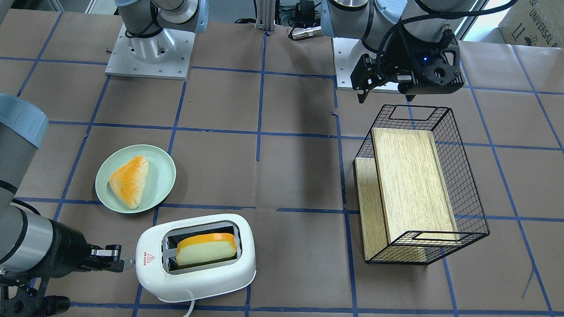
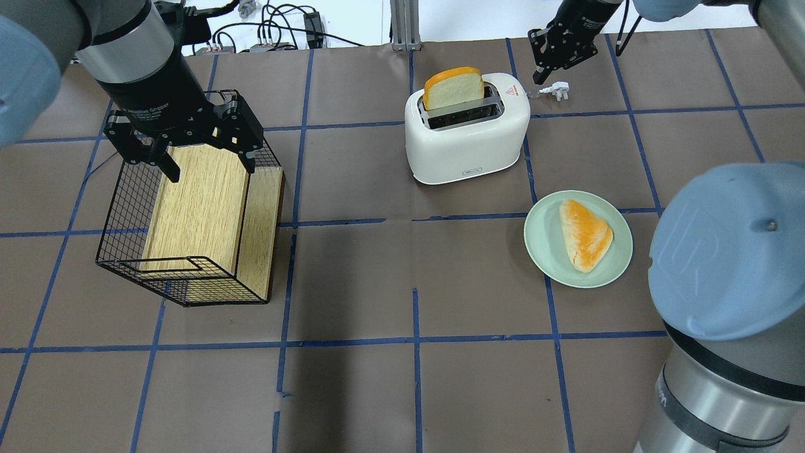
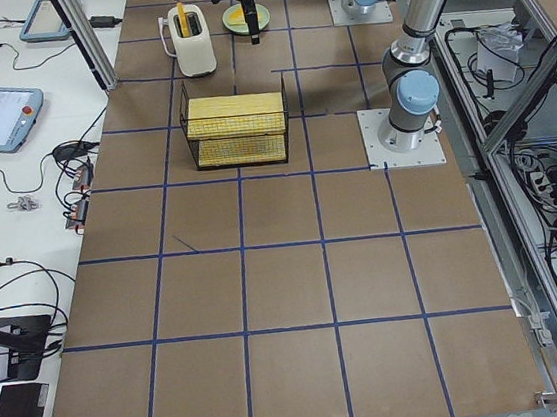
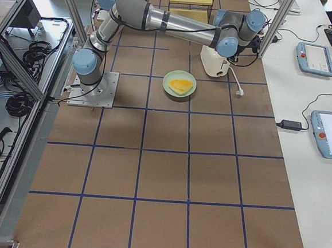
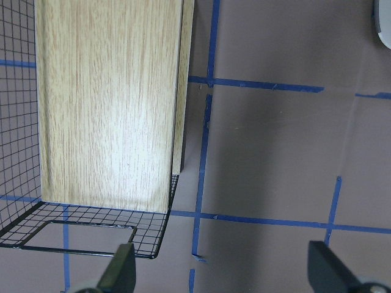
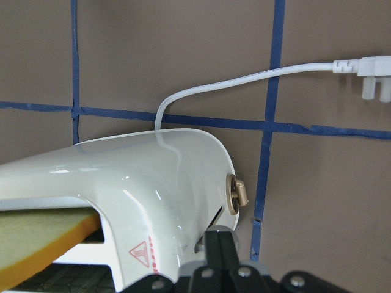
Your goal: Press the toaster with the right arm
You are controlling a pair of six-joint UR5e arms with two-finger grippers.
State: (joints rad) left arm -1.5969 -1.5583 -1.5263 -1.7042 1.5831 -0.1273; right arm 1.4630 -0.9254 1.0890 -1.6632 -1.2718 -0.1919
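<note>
The white two-slot toaster [image 1: 198, 282] stands at the table's far side from the robot, and also shows in the overhead view [image 2: 465, 145]. A slice of bread [image 1: 206, 249] stands high in one slot. My right gripper [image 1: 119, 260] is shut, its tips at the toaster's end by the red triangle mark; it also shows in the overhead view [image 2: 539, 75]. In the right wrist view the shut fingertips [image 6: 220, 241] sit right against the toaster's end [image 6: 122, 177], beside the round knob [image 6: 235, 194]. My left gripper [image 2: 210, 165] is open and empty above the wire basket [image 2: 126, 207].
The toaster's white plug [image 2: 556, 91] lies on the table just beyond my right gripper. A green plate [image 2: 541, 245] with a triangular bread piece [image 2: 585, 234] sits near the toaster. The basket [image 1: 468, 184] holds a wooden board [image 1: 412, 182].
</note>
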